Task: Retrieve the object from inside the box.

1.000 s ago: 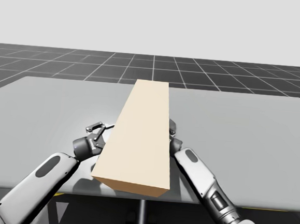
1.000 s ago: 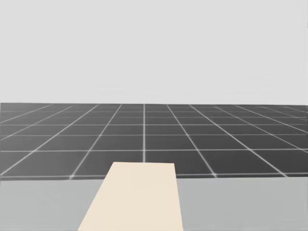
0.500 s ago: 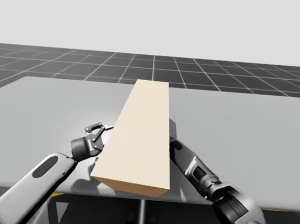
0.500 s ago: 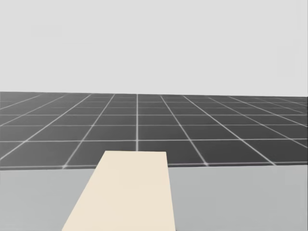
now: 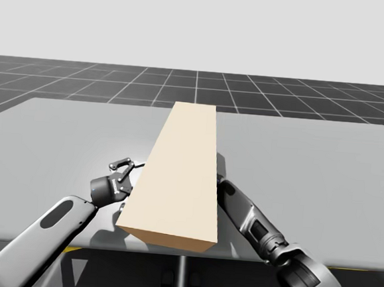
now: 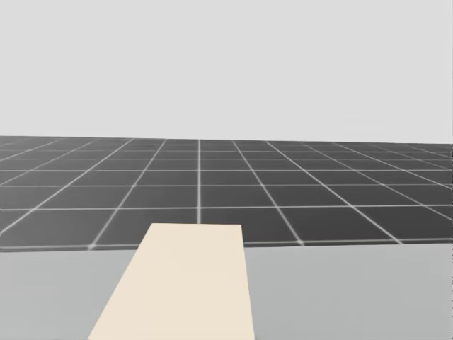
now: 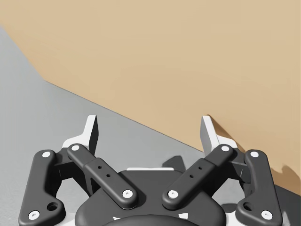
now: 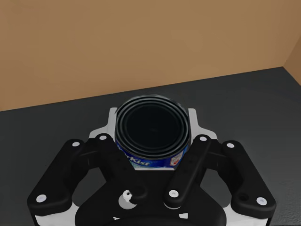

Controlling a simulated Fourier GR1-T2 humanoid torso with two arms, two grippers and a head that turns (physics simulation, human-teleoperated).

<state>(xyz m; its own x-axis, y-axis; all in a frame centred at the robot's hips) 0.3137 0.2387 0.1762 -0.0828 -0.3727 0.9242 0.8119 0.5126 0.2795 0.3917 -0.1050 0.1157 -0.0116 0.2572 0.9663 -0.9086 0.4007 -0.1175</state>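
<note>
Simulated void: grey table, grid floor

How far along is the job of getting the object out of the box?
Done: my right gripper is inside the tan box, shut on a blue-labelled can. In hand: that can, box wall ahead of it. Left: draw it out onto the table. My left gripper is open beside the box.

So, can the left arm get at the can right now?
Probably not: the can sits in the right claw inside the box, whose side wall stands between it and the open left claw.
</note>
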